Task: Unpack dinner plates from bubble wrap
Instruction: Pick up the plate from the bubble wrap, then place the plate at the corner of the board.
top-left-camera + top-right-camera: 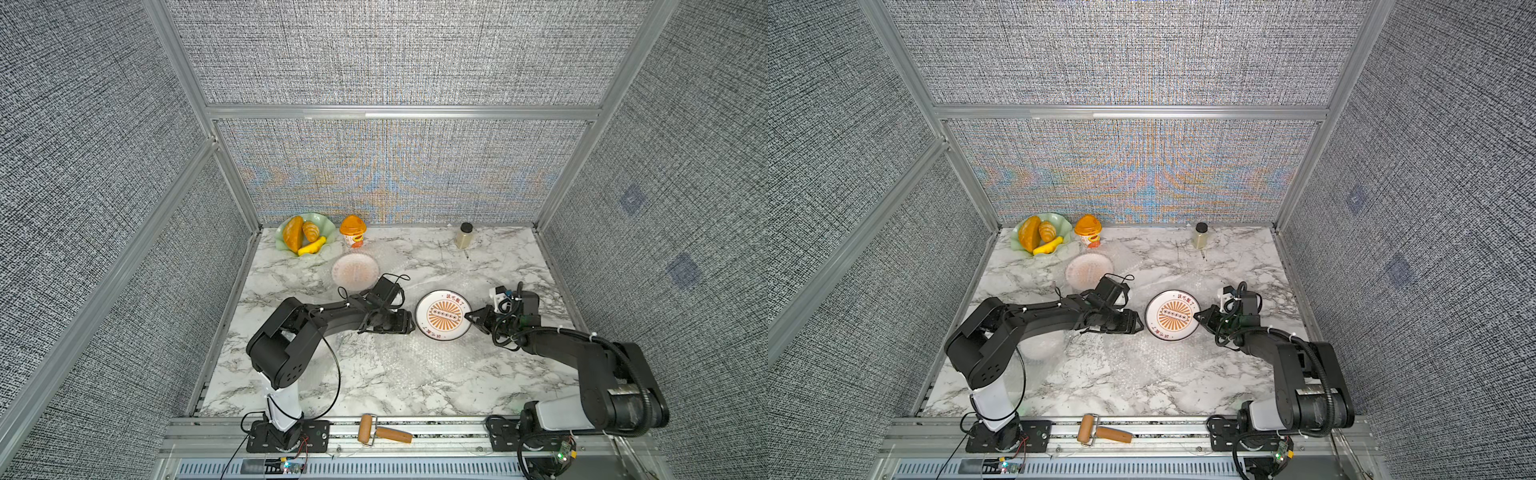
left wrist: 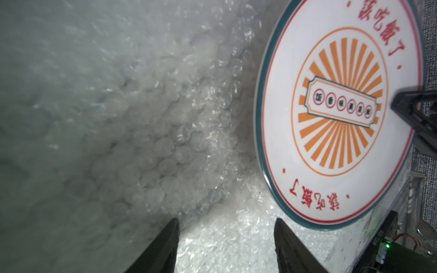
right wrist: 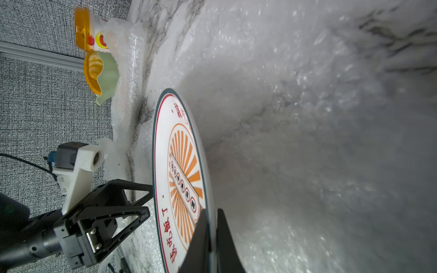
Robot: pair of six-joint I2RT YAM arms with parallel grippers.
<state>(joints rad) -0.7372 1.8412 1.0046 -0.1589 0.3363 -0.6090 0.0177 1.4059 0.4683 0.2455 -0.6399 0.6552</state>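
A dinner plate (image 1: 444,315) (image 1: 1173,316) with an orange sunburst centre and dark rim is held bare just above a spread sheet of bubble wrap (image 1: 415,361) (image 1: 1142,357). My right gripper (image 1: 471,318) (image 3: 211,211) is shut on this plate's (image 3: 182,165) right rim. My left gripper (image 1: 409,322) (image 2: 227,222) stands open just left of the plate (image 2: 335,113), with only bubble wrap (image 2: 165,118) between its fingers. A second plate (image 1: 355,272) (image 1: 1089,270) sits farther back, blurred under bubble wrap. A pale round wrapped shape (image 1: 1040,347) shows under the left arm.
At the back left stand a pale green dish with bread (image 1: 305,235) and an orange-lidded cup (image 1: 353,232). A dark-lidded jar (image 1: 464,236) stands at the back right. A wooden roller (image 1: 384,430) lies on the front rail. Grey walls enclose the marble table (image 1: 498,266).
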